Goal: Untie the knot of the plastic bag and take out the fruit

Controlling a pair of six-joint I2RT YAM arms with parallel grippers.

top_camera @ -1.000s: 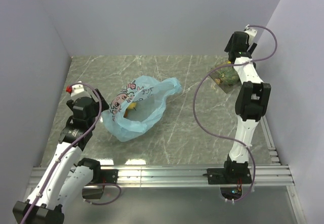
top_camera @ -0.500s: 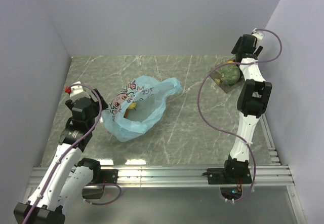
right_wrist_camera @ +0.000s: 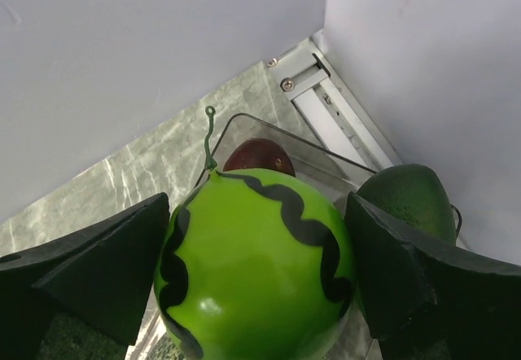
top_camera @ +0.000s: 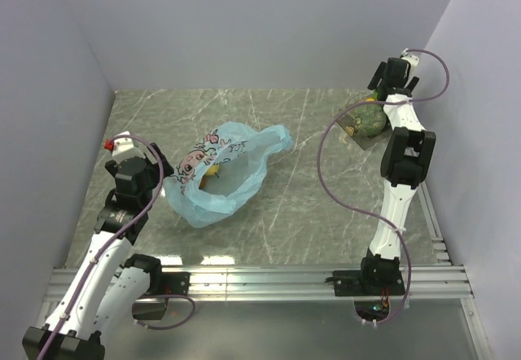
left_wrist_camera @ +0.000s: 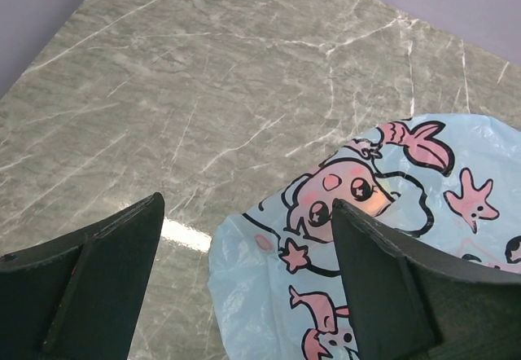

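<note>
Two arms show overhead: my right gripper (top_camera: 377, 93) has come down above the tray (top_camera: 352, 132). The plastic bag (top_camera: 224, 182), a yellow fruit (top_camera: 213, 170) inside, lies beside my left gripper (top_camera: 156, 179).

Left wrist: fingers spread, bag beneath.

Right wrist: fingers wide astride the green ball (right_wrist_camera: 256, 254). Gripped or dropped, I cannot tell, but the bag comes next.

Grey-green marble table (top_camera: 326, 189), lilac walls round it; plastic bag (top_camera: 232, 185) lies left of centre, light blue with pink cartoon prints, mouth open upward; yellow fruit (top_camera: 213, 170) shows inside the mouth. Left gripper (top_camera: 161, 182) sits just beside the bag's left edge, jaws too small to read. Right arm reaches to the far right corner; right gripper (top_camera: 378, 90) hangs over a clear tray (top_camera: 350, 129); ribbed melon (top_camera: 369, 119) in the tray. Metal rails (top_camera: 269, 278) along the near edge.
</note>
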